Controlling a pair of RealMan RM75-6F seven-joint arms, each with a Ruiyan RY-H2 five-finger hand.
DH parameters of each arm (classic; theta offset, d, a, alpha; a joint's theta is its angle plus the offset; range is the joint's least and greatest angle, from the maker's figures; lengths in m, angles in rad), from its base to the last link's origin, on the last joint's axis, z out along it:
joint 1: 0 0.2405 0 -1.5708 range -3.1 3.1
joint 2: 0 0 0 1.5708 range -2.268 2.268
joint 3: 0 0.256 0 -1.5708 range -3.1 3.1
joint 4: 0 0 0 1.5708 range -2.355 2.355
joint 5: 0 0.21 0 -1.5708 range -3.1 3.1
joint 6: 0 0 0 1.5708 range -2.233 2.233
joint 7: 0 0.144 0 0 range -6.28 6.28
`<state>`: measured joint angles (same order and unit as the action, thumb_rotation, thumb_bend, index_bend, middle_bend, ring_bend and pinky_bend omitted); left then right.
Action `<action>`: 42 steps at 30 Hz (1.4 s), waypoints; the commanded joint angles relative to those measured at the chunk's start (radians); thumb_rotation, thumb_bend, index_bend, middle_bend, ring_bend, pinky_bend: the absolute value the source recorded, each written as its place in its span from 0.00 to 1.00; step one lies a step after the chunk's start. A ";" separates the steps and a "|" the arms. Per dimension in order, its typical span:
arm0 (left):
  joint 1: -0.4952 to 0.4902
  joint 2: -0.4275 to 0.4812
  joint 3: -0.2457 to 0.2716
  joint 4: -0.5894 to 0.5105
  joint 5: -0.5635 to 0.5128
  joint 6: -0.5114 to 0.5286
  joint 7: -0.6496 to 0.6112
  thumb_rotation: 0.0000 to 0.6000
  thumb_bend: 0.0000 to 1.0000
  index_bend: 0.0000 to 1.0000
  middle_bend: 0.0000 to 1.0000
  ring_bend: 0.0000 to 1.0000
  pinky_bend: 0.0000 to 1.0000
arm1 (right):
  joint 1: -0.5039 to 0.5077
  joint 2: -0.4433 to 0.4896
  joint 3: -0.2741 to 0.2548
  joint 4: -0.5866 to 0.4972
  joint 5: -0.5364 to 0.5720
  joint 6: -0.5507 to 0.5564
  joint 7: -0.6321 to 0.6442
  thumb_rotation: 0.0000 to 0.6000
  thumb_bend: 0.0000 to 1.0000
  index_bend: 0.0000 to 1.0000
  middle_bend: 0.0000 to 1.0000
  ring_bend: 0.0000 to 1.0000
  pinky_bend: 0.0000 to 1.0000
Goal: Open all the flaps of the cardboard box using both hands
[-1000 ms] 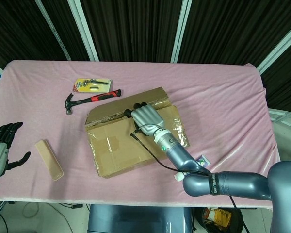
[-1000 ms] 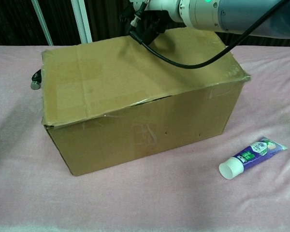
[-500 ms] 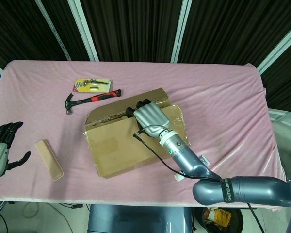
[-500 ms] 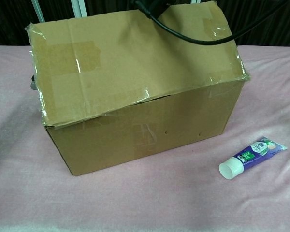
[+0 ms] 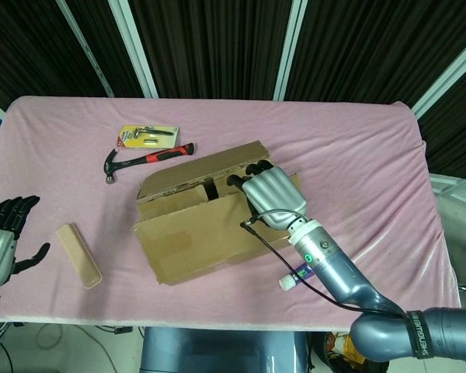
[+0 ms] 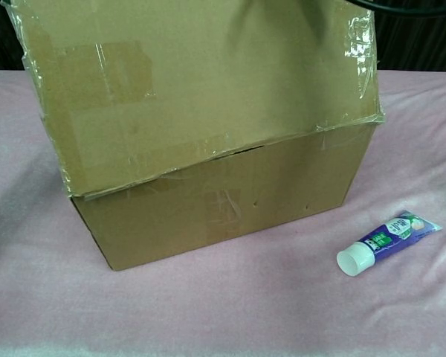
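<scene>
On the pink-covered desk (image 5: 357, 155), the left hand (image 5: 1, 233) hangs with fingers spread and empty at the far left edge, while the one cardboard box (image 5: 210, 233) (tape-glazed, long axis slanting left-right) stands mid-desk, its near flap (image 6: 201, 74) raised and gripped by the right hand (image 5: 273, 196).

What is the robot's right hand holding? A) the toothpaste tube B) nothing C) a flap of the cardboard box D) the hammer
C. The right hand grips the edge of the near flap of the cardboard box, which stands raised, while the hammer and toothpaste tube lie untouched on the table.
</scene>
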<state>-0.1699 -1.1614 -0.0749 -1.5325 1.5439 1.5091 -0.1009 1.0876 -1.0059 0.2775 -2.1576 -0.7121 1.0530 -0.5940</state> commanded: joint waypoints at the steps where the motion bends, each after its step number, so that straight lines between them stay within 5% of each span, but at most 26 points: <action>1: 0.001 -0.002 0.001 0.003 0.004 0.004 0.003 1.00 0.26 0.10 0.12 0.06 0.09 | -0.032 0.051 -0.018 -0.047 -0.025 0.010 0.001 1.00 1.00 0.31 0.51 0.28 0.26; 15: 0.003 -0.018 0.003 0.023 0.017 0.019 0.033 1.00 0.26 0.10 0.12 0.06 0.09 | -0.173 0.237 -0.056 -0.193 -0.221 0.021 0.086 1.00 1.00 0.31 0.51 0.28 0.26; 28: 0.008 -0.029 0.004 0.034 0.029 0.041 0.047 1.00 0.26 0.10 0.12 0.06 0.09 | -0.354 0.343 -0.121 -0.198 -0.474 0.038 0.225 1.00 0.97 0.31 0.50 0.28 0.26; 42: 0.009 -0.038 0.003 0.043 0.031 0.045 0.064 1.00 0.26 0.10 0.12 0.06 0.09 | -0.525 0.444 -0.176 -0.198 -0.706 0.072 0.384 1.00 0.77 0.27 0.49 0.27 0.26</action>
<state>-0.1611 -1.1993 -0.0715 -1.4891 1.5751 1.5542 -0.0367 0.5809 -0.5711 0.1122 -2.3560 -1.3977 1.1213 -0.2214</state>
